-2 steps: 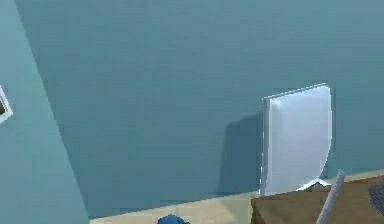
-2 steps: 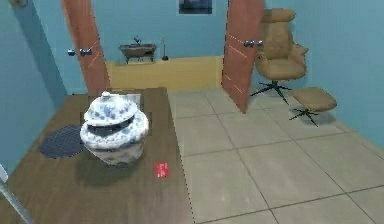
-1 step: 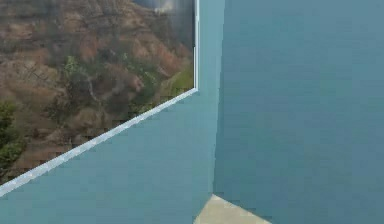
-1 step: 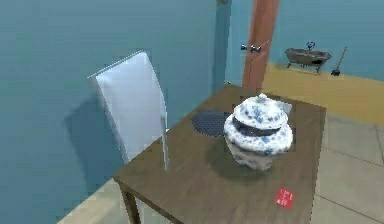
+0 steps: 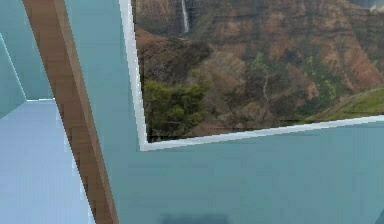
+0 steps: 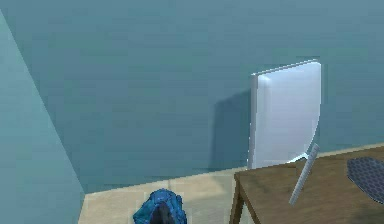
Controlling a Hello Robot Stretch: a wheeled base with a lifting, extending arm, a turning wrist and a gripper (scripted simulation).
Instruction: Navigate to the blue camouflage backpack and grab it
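In the forward view I saw 1 framed landscape painting on a teal wall beside a wooden post. The arm side view had the blue camouflage backpack on the floor, just left of a wooden table. I could not tell the gripper's state.

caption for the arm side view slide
Blue camouflage bag on pale floor by a teal wall, left of a brown wooden table, white flat panel behind it.

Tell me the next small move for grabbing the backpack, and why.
Probably nudge the base forward a little: the blue backpack lies on the floor left of the arm side view's middle, ahead of where the arm reaches. The wall looks close ahead.
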